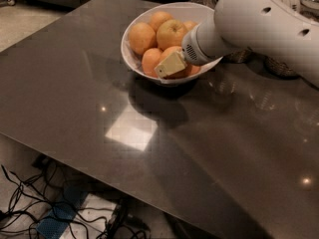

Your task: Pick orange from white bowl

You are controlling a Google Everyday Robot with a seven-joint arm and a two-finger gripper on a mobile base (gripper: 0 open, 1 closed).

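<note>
The white bowl (175, 6) stands on the far middle of the dark table (99, 83). It holds several oranges, among them one at the left (141, 36), one at the back (160, 19) and one at the front (151, 59). A paler yellowish fruit (172, 33) lies on top. My gripper (171, 64) reaches in from the right and sits low in the bowl's front, against an orange (174, 51) that it largely hides. Its cream tip shows over the bowl's near rim. The thick white arm (259, 24) covers the bowl's right side.
Woven holders (279, 66) and glass items stand behind the arm at the back right. The table's near edge (124, 180) runs diagonally. Below it, cables (30, 203) and a blue item (55, 218) lie on the floor.
</note>
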